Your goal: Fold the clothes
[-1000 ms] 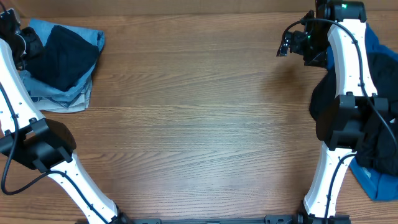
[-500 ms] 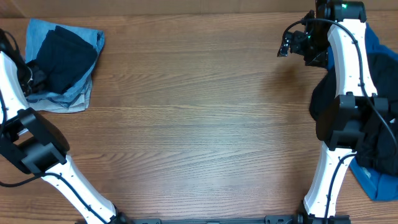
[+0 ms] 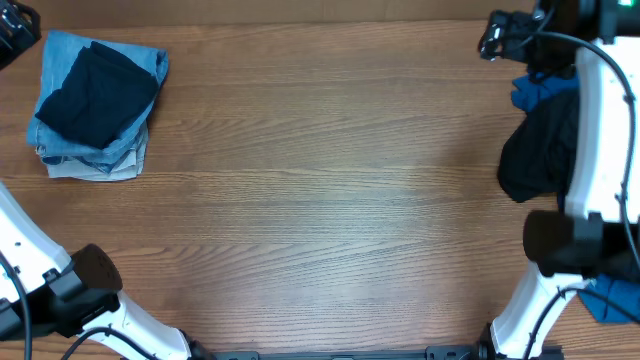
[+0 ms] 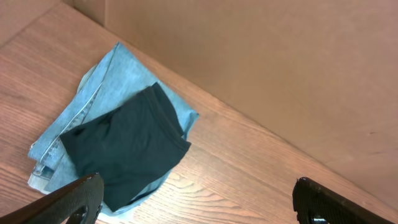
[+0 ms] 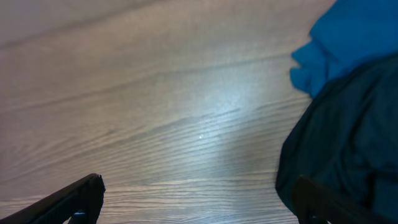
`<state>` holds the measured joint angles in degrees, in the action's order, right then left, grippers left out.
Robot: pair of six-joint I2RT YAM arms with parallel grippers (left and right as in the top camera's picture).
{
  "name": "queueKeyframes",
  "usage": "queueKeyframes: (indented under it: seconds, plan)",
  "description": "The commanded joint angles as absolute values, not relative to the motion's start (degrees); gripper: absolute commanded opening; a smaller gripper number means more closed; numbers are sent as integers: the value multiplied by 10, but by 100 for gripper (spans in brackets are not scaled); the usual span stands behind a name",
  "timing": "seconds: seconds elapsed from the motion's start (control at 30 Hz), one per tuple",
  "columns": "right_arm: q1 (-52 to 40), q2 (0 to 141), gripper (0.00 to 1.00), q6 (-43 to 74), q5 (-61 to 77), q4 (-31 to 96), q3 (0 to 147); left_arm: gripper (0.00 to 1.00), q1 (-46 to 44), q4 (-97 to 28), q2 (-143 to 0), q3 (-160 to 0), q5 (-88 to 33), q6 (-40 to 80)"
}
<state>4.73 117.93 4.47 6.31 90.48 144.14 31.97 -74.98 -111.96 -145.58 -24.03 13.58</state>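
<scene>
A folded dark navy shirt (image 3: 97, 95) lies on a stack of pale denim garments (image 3: 95, 160) at the table's far left. The left wrist view looks down on that dark shirt (image 4: 127, 149) from above. My left gripper (image 4: 199, 202) is open, off the stack, with nothing between its fingers; overhead it sits in the far left corner (image 3: 12, 25). An unfolded heap at the right edge holds a black shirt (image 3: 540, 150) and a bright blue one (image 3: 540, 92). My right gripper (image 5: 196, 202) hangs open over bare wood at the heap's edge, its right finger (image 5: 320, 199) over the black shirt (image 5: 348, 137).
A brown wall (image 4: 280, 74) rises directly behind the stack. More bright blue cloth (image 3: 605, 300) lies at the near right, beside the right arm's base. The wooden table (image 3: 320, 200) stretches between stack and heap.
My left gripper has opened and pulled back from the stack to the far left corner, leaving the dark shirt on top. The right arm has shifted right and back, toward the heap.
</scene>
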Motion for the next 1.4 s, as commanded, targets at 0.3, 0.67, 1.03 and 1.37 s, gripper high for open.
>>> queueKeyframes:
  seconds: [0.3,0.67,1.03,1.37]
  plan:
    - [46,1155,100,44,52,903,1456,100,321,-751,-1125,-1455,-251,144]
    - [46,1155,100,44,52,903,1456,100,321,-752,-1125,-1455,-251,144]
    - [46,1124,100,43,44,890,1456,100,321,-752,-1125,-1455,-251,144]
    - [46,825,100,45,98,868,1446,100,321,-752,-1125,-1455,-251,144]
